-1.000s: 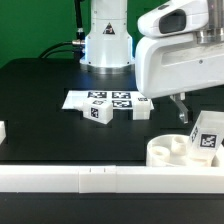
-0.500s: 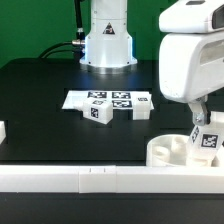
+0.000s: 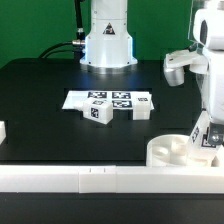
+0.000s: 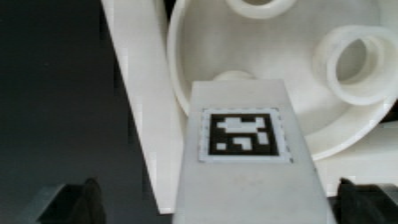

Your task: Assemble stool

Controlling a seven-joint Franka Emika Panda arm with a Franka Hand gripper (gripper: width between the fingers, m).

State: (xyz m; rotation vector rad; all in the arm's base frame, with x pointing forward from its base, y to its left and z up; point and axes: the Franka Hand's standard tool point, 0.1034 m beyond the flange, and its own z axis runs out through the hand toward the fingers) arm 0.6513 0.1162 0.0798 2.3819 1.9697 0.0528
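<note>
1 leg (image 4: 240, 140), tagged, upright on the seat (image 3: 170, 150), near edge of the bench (image 3: 40, 85), exterior view's right. Gripper (image 4: 222, 205) directly above it, fingers spread apart either side, clamping nothing. 2 spare legs (image 3: 98, 113) (image 3: 143, 110) farther off by the marker board (image 3: 110, 98), toward the exterior view's left. Judged: a straight drop straddles the leg.

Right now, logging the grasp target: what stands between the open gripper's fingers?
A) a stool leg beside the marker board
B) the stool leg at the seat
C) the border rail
B: in the wrist view the stool leg lies inside the open gripper, the seat behind it.
</note>
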